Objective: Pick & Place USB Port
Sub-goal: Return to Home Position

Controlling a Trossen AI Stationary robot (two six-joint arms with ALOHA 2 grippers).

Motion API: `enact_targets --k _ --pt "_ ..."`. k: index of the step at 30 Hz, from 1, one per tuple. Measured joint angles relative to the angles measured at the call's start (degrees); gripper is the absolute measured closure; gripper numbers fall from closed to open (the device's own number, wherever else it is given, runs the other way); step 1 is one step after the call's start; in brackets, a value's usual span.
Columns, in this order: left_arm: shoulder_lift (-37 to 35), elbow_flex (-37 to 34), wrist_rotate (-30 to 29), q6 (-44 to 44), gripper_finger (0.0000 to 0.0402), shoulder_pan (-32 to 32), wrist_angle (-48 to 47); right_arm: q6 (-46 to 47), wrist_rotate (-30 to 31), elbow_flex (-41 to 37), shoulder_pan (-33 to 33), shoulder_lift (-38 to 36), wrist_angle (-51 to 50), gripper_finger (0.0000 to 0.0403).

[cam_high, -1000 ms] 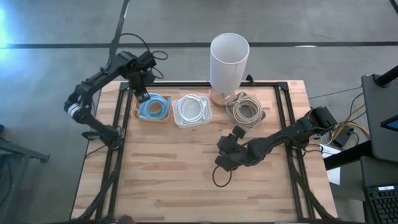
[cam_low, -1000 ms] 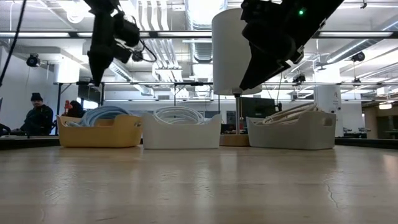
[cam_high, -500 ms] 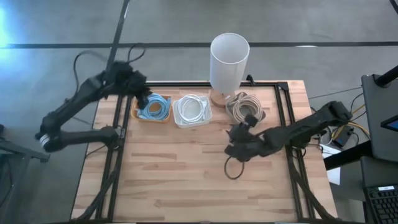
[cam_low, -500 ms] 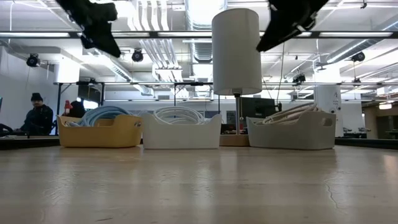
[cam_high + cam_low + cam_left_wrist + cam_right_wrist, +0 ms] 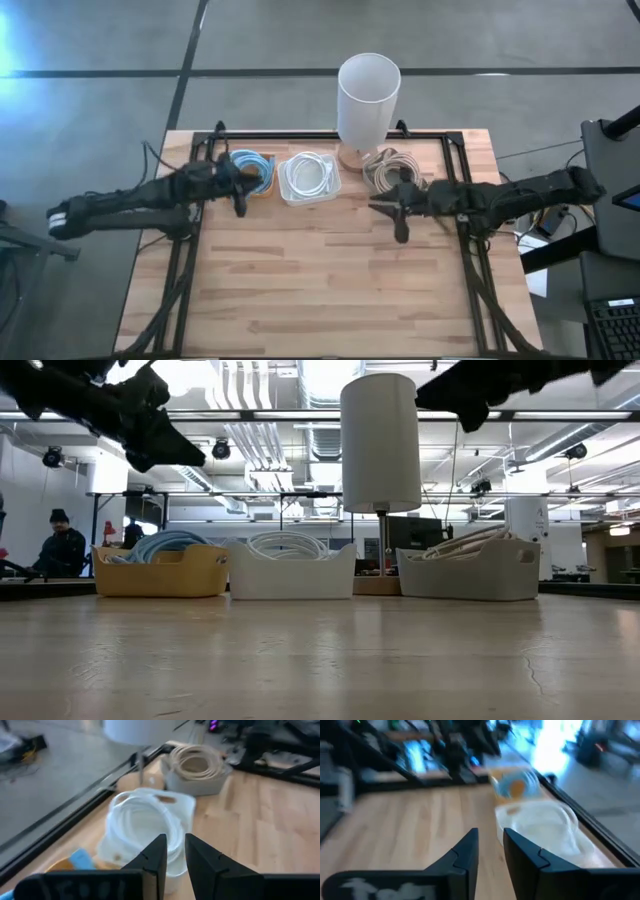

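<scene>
My left gripper (image 5: 240, 197) hangs in the air over the near edge of a yellow bin (image 5: 247, 172) that holds a blue cable. Its fingers (image 5: 156, 854) stand close together with nothing between them. My right gripper (image 5: 388, 209) hangs just near of a grey bin (image 5: 393, 172) that holds a beige cable. Its fingers (image 5: 466, 851) are also close together and empty. Between the two bins stands a white bin (image 5: 309, 177) with a white cable. Both arms lie stretched out level, high above the table in the low view. A black cable shows looped by my left arm in the high view.
A tall white cylinder lamp (image 5: 368, 98) on a wooden foot stands behind the white and grey bins; it also shows in the low view (image 5: 380, 445). The bins line the far edge. Bare wooden table (image 5: 300, 290) lies toward the near edge. A person (image 5: 62, 548) sits far behind.
My left gripper has swung from above the yellow bin's far left corner toward the near edge and tipped from pointing down to level. My right gripper has gone from the table's middle toward the far edge and the grey bin. The black cable loop that hung below it no longer shows.
</scene>
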Motion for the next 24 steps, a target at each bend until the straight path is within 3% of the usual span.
enact_targets --k 3,7,17,24 --pt "0.0 -3.3 -0.2 -0.9 0.0329 -3.4 5.5 -0.1 -6.5 -5.3 -5.6 -3.8 7.4 0.0328" --pt "-2.0 -4.8 -2.2 -1.7 0.033 -6.5 6.0 2.3 -7.0 -10.5 -9.9 -10.1 6.5 0.0341" --pt "-13.0 -4.8 -3.9 2.0 0.0331 -7.0 0.7 0.9 -7.6 -20.1 -10.1 -27.4 4.3 0.0355" --pt "-20.5 -9.3 -3.1 0.2 0.0331 -7.0 0.2 1.0 -8.1 -26.8 -10.1 -36.9 4.0 0.0355"
